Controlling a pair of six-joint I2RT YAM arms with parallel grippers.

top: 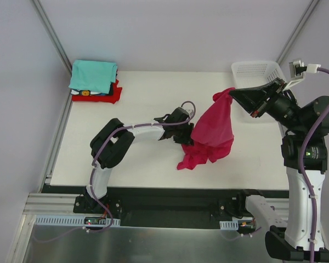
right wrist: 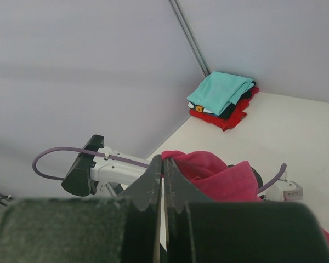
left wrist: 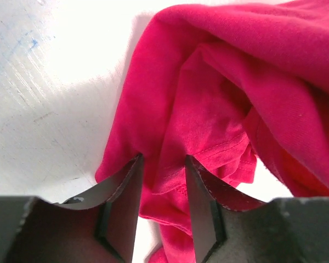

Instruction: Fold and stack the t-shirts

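Clearly the right gripper is clenching 1 corner of the magenta t-shirt. It is holding that corner up just beside the white basket, so the cloth is hanging in a long drape with only its lower end bunching on the surface. Holding it high is likely meant to let the garment's own weight pull it open and expose an edge for the other arm.

The left gripper is sitting low at that bunched end, its 2 jaws straddling a fold near a stitched hem. Cloth is filling the gap between them, but I cannot tell whether they are pinching it or merely bracketing it. A second hold there would, I judge, let both arms spread the shirt flat for folding.

The folded pile, with a teal t-shirt lying on top of a red t-shirt, is sitting well apart at the far left corner, probably to leave the middle of the surface for spreading.
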